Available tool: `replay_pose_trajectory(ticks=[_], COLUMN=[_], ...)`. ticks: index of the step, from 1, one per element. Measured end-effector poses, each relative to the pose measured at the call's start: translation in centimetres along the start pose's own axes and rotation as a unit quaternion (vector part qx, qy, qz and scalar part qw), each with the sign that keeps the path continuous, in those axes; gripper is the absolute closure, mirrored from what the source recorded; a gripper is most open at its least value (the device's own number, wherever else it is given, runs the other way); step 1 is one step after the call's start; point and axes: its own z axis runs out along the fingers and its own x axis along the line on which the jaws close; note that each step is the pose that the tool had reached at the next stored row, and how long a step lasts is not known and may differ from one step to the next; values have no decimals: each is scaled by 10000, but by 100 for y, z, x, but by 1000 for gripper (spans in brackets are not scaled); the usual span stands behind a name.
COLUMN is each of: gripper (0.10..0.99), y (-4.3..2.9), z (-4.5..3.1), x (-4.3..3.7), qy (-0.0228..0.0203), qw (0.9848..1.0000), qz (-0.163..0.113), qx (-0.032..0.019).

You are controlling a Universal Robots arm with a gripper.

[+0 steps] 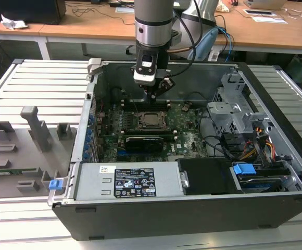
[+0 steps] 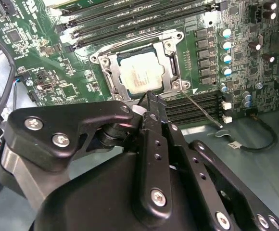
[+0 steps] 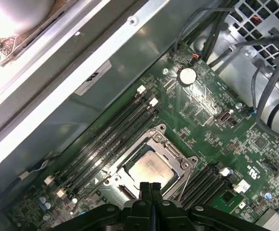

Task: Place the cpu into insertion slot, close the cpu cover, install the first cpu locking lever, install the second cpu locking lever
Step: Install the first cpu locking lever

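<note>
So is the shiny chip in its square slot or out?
In. The cpu lies flat in the insertion slot, with the cpu cover down around it.

Silver-grey cylindrical arm [image 1: 152, 23] with black cables [image 1: 199, 28]; matte black gripper [image 2: 149, 102] linkages studded with silver screws [image 2: 158, 196]

Bright, even room light in the exterior view; the computer case's [image 1: 203, 83] inside is softly shadowed. The cpu [image 2: 138, 77] glints pale in the second wrist view.
</note>
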Motion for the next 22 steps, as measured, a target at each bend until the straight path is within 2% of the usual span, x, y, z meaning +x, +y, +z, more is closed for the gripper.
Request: replay_pose_trajectory(ticks=[7, 17, 22], gripper=[980, 980, 980], y=[-2, -3, -3], z=[1, 1, 1], x=[-1, -2, -3], qy=[16, 40, 51], qw=[9996, 9973, 9956], qz=[-293, -737, -938], qx=[-6, -15, -19])
